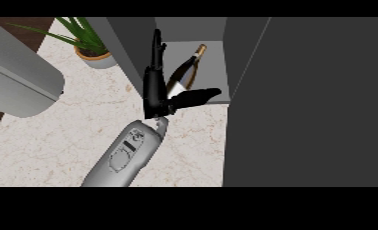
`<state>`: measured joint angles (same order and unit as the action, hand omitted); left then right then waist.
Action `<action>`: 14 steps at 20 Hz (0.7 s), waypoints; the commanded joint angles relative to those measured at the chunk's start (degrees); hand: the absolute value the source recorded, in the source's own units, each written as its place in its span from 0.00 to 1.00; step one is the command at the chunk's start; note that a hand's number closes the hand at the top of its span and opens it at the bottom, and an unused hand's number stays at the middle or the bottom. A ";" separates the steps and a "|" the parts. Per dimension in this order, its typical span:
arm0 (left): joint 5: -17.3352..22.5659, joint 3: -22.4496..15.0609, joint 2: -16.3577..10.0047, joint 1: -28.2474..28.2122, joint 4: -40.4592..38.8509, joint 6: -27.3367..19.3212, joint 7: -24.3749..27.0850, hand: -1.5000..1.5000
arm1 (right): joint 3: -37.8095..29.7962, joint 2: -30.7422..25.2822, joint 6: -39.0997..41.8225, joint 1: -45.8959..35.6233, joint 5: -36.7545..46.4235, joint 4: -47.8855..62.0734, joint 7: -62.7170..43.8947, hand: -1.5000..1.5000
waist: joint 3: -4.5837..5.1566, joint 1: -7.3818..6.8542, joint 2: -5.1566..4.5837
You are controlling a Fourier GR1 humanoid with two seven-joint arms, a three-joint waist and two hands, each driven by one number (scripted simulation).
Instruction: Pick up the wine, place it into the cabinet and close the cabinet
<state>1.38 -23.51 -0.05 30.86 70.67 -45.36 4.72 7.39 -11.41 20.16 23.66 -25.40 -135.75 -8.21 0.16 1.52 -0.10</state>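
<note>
Glass wine leans inside cabinet | smooth, heavy, could break | best held round its wide middle | left hand spread flat, fingers straight, just beside wine, holding nothing | door not yet shut

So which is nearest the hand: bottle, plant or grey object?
The wine bottle, inside the open cabinet beside the left hand; plant and grey object sit farther left.

We couldn't read any text tbh. The pale label on the wine bottle and the dark markings on the forearm were illegible.
</note>
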 commanded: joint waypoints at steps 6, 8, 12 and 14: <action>5.27 -0.70 -2.87 -8.69 13.15 7.33 2.81 0.00 | -2.72 -2.48 -3.76 -0.44 -1.70 -8.14 -5.52 0.00 | -0.13 -1.54 0.28; 3.25 -4.04 -0.60 -13.32 14.01 4.90 4.55 0.00 | -0.62 -2.18 -3.63 3.87 0.76 -12.44 -5.13 0.00 | -0.13 -1.09 0.40; 6.32 -3.80 -7.92 -20.46 23.48 12.21 4.48 0.00 | -2.11 -3.23 -5.19 0.65 0.92 -10.55 -6.46 0.00 | -0.10 -1.61 0.34; 5.49 -2.94 -10.71 -20.83 27.17 12.66 0.94 0.00 | -1.08 -2.88 -4.54 2.97 1.75 -11.60 -5.58 0.00 | -0.13 -1.43 0.40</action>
<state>6.61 -27.03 -6.54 13.29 91.69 -35.24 8.01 6.71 -13.09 17.68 24.13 -24.16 -136.16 -8.71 0.04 0.19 0.27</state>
